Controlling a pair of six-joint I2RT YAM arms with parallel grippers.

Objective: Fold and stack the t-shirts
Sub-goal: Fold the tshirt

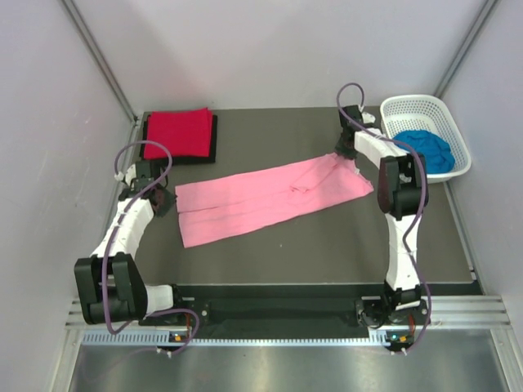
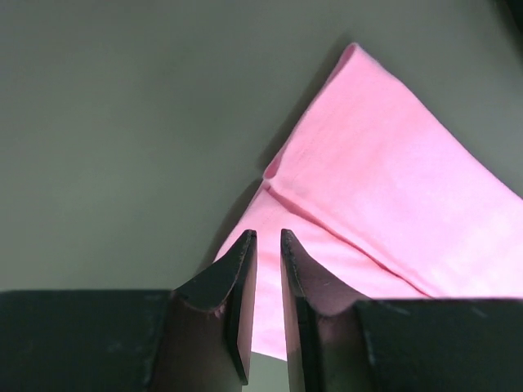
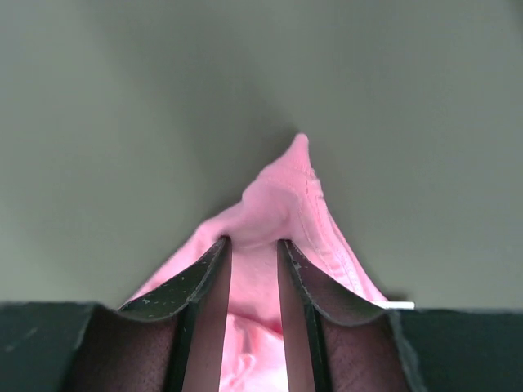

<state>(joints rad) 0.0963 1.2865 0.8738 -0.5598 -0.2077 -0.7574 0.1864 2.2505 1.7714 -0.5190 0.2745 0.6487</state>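
Four shirts in sight, none in hand: the pink shirt [image 1: 270,200], spread as a long folded strip slantwise across the middle of the table [image 1: 327,253], from the left claw [image 2: 265,235] at its near-left end to the right claw [image 3: 255,242] at its far-right end. Red shirt [image 1: 176,133] folded on top of the black shirt [image 1: 214,140] at the far left corner; blue shirt [image 1: 429,149] crumpled in the basket [image 1: 417,104] at the far right.

Left claw: narrow, pink cloth showing in the slit between the fingers, by the look of it poised above the shirt's end edge just beside a fold line. Right claw: narrow too, part open at a bunched corner, a peak of hemmed cloth poking up past the fingertips.

Handling, as a judgement: light, limp, no stiffness at all — sags and drapes wherever unsupported, probably slides easily over the smooth table, creases at any slack. Not fragile; safe under a firm pinch. Best taken at corners or hems, through all layers at once, one hold at each end, and kept gently taut between the two holds for a square fold. Risk of catching only the top layer, or of twisting the strip with one end leading
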